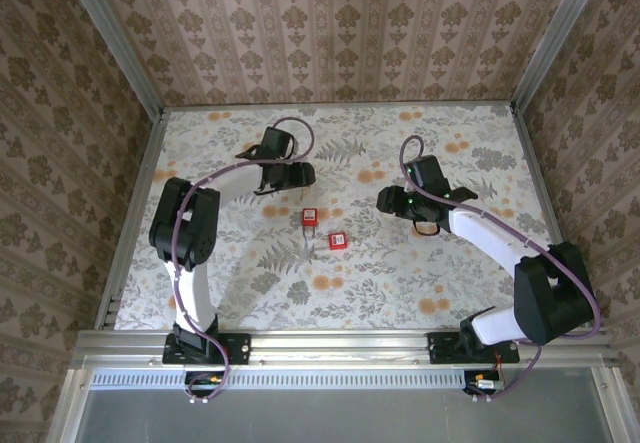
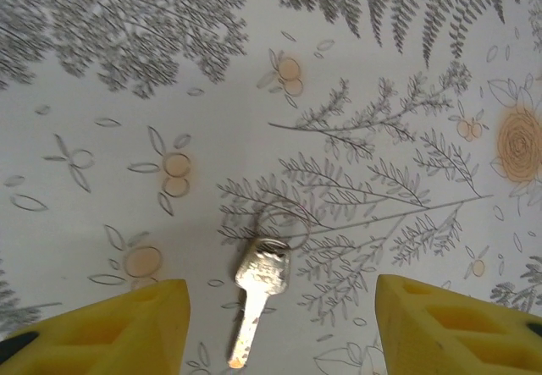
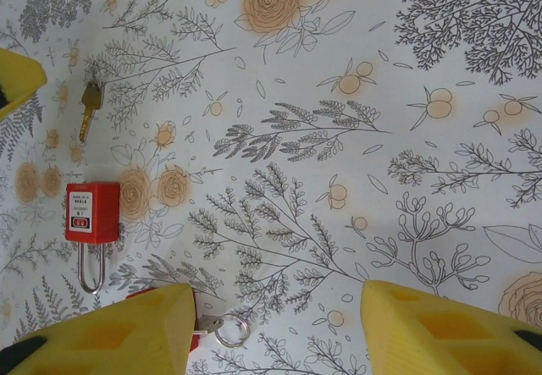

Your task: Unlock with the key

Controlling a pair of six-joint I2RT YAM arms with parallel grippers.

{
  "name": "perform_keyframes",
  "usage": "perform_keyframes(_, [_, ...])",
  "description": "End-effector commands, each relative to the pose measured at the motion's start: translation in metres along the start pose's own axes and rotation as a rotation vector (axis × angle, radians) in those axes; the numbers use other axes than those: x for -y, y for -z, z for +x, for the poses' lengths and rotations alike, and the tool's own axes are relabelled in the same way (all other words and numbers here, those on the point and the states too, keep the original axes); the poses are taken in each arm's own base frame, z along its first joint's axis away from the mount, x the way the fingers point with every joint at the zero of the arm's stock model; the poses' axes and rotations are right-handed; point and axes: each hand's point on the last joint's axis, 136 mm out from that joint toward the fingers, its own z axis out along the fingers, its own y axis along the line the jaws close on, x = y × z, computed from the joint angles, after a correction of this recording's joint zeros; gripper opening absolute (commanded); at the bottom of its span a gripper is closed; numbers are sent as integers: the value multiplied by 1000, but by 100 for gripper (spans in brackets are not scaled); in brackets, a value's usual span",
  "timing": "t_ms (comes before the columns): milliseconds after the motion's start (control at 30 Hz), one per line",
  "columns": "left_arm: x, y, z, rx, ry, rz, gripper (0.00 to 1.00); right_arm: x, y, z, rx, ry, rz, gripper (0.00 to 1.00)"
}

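A brass-coloured key (image 2: 258, 295) on a thin wire ring (image 2: 284, 223) lies flat on the floral cloth. It rests between the yellow fingers of my open left gripper (image 2: 279, 324), closer to the left finger (image 2: 118, 324) and touching neither. The same key (image 3: 89, 106) appears in the right wrist view, above a red padlock (image 3: 91, 212) that lies with its shackle down. In the top view this red padlock (image 1: 311, 217) sits mid-table, below my left gripper (image 1: 298, 177). My right gripper (image 3: 275, 324) is open over bare cloth.
A second red padlock (image 1: 338, 240) lies just right of the first. In the right wrist view it is mostly hidden behind the left finger (image 3: 127, 333), with a key and split ring (image 3: 229, 331) sticking out. Patterned walls enclose the table (image 1: 330, 293).
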Motion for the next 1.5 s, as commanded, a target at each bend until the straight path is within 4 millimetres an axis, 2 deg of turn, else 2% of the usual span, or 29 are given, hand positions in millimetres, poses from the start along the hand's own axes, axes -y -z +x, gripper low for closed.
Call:
perform_keyframes(0, [7,-10,20,-68,9,-5,59,-3,6,-5,30,11,-42,56])
perform_keyframes(233, [2,-23,30,-89,27,-26,56,1,8,-4,32,0,-54,54])
perform_keyframes(467, [7,-29,36,-103,28,-16,54,6,13,-3,39,-7,-54,52])
perform_keyframes(567, [19,-33,39,-109,16,6,54,7,12,-2,39,-11,-53,52])
perform_keyframes(800, [68,-52,55,-143,-44,77,51,14,17,-5,49,-23,-48,51])
perform_keyframes(967, [92,-62,61,-160,-67,115,48,23,23,-6,61,-34,-37,51])
perform_keyframes(1067, [99,-55,56,-140,-94,118,48,26,25,-7,63,-44,-39,51])
perform_keyframes(1167, [91,-32,37,-90,-138,68,48,26,27,-7,66,-45,-48,51])
perform_keyframes(1267, [68,-10,15,-47,-159,-13,45,25,27,-7,68,-48,-55,51])
perform_keyframes(1400, [42,2,1,-38,-174,-68,35,24,22,-7,59,-55,-69,51])
perform_keyframes(1467, [37,3,-3,-34,-194,-86,34,24,20,-6,55,-61,-73,51])
